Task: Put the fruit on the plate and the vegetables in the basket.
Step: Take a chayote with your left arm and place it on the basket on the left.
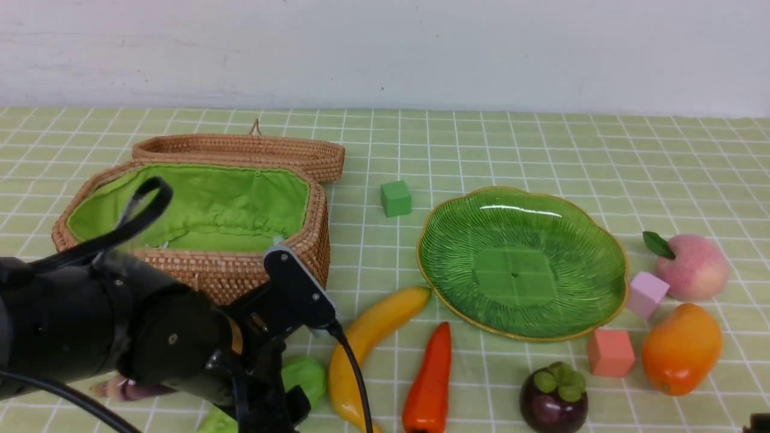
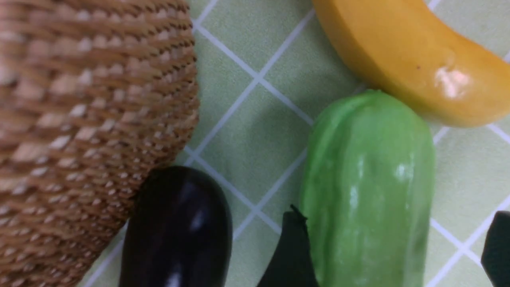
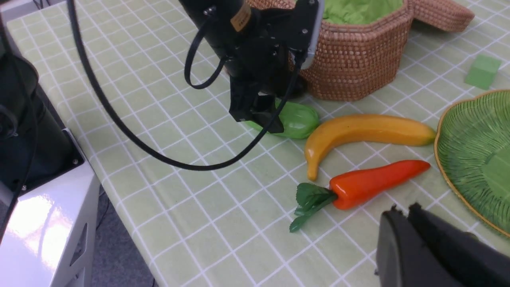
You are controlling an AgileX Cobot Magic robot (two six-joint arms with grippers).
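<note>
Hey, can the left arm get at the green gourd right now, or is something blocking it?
Probably yes. The left gripper is open with its jaws either side of the gourd, nothing between. The eggplant lies apart on one side; the banana crowds only the gourd's far end.

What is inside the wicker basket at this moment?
Inside the basket only its green lining shows; nothing else is visible there. The near part of its floor is hidden by its front wall and the left arm.
</note>
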